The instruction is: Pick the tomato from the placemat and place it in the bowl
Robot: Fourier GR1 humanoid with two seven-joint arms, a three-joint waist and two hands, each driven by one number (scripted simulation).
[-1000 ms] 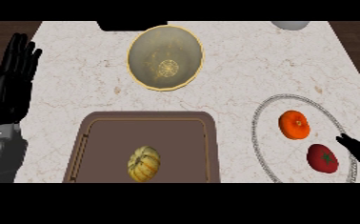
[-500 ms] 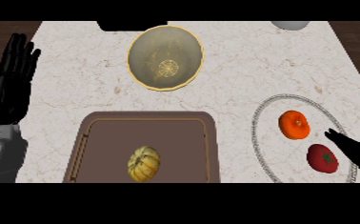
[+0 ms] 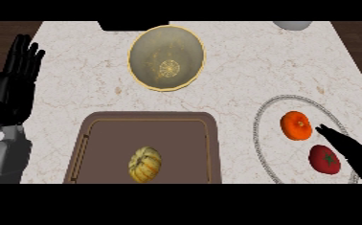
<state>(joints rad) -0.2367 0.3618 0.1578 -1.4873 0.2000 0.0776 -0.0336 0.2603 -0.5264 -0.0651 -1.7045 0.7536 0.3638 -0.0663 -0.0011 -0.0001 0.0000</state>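
The counter (image 3: pixel 268 66) fills the view, pale and veined. At 6 o'clock lies a brown tray (image 3: pixel 145 128) with a small yellow squash (image 3: pixel 145 164) on it, its long axis running 12 to 6. At 12 o'clock sits the bowl (image 3: pixel 167 58), yellow-rimmed, with a small round mark in its bottom. At 4 o'clock is the round placemat (image 3: pixel 265 123), pale with a beaded edge.

On the placemat the tomato (image 3: pixel 324 159) lies at the mat's 5 o'clock side, red and nearly round, so no clear long axis shows; its green stem spot faces up. An orange fruit (image 3: pixel 296 125) sits just beside it at its 11 o'clock, between the tomato and the bowl.

The right hand (image 3: pixel 339 141) enters from 4 o'clock, dark fingers straight and pointing toward 10 o'clock, over the mat between the two fruits; whether it touches the tomato is unclear. The left hand (image 3: pixel 17 83) rests at 9 o'clock, fingers up and spread. A grey object (image 3: pixel 293 25) is cut off at 1 o'clock.
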